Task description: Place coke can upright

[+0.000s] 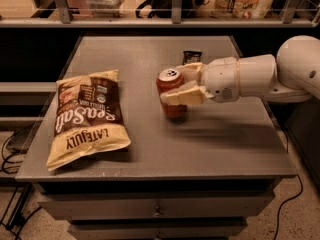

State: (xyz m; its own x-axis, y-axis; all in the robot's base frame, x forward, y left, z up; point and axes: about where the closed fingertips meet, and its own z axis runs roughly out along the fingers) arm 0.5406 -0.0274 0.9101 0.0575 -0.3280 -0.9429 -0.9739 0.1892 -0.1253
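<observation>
Fingers (184, 96) of the gripper (174, 84), at frame centre, are opening around the upright coke can (173, 110); an uneven release could tip it over.

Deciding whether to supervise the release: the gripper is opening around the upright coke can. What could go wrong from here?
1. The gripper is opening around the coke can high up; a finger dragging during release could tip it.
2. I cannot tell whether the can's base sits flat on the table; if not, it may wobble.
3. Retreating, the arm might brush the dark snack wrapper behind it.
</observation>
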